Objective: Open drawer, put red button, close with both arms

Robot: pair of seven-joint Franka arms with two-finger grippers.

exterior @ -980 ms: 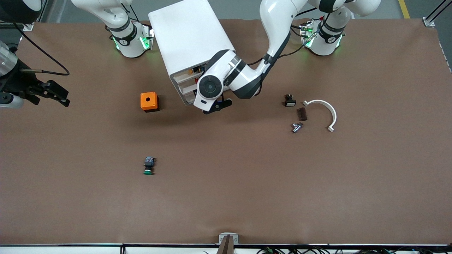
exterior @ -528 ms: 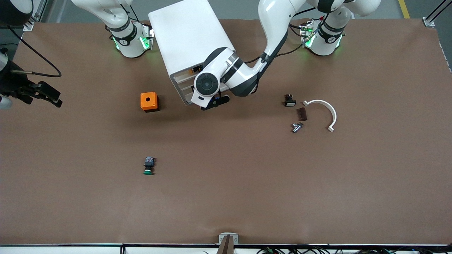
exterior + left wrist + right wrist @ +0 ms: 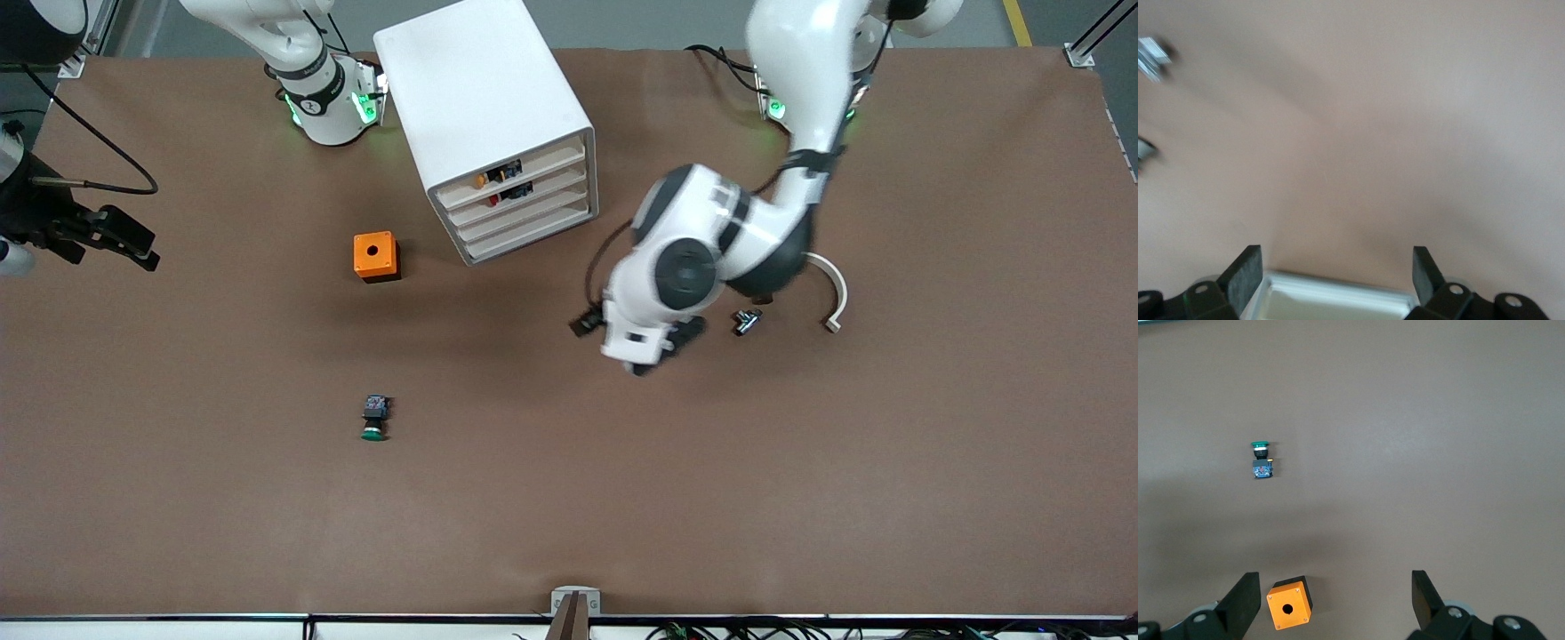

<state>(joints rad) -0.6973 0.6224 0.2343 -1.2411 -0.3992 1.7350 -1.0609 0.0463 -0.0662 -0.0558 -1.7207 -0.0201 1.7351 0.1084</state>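
Observation:
The white cabinet [image 3: 484, 107] stands between the arm bases, with all four cream-white drawers [image 3: 524, 209] in it and their fronts about level. A small black part with red on it [image 3: 510, 190], seemingly the red button, shows in the second drawer from the top. An orange-and-black part [image 3: 493, 175] sits in the top one. My left gripper [image 3: 653, 347] is open over bare table beside the small parts; in its wrist view [image 3: 1337, 267] a cream-white rimmed piece [image 3: 1338, 297] shows between the fingers. My right gripper [image 3: 133, 244] waits open and empty at the right arm's end [image 3: 1335, 600].
An orange box with a hole [image 3: 375, 256] [image 3: 1289, 603] stands beside the cabinet. A green-capped button [image 3: 374, 420] [image 3: 1260, 459] lies nearer the camera. A metal fitting [image 3: 747, 321] and a white curved piece [image 3: 831, 289] lie by the left arm.
My left arm has pulled away from the cabinet front and swung toward its own end of the table, uncovering the drawers. My right gripper has drawn slightly outward and stopped.

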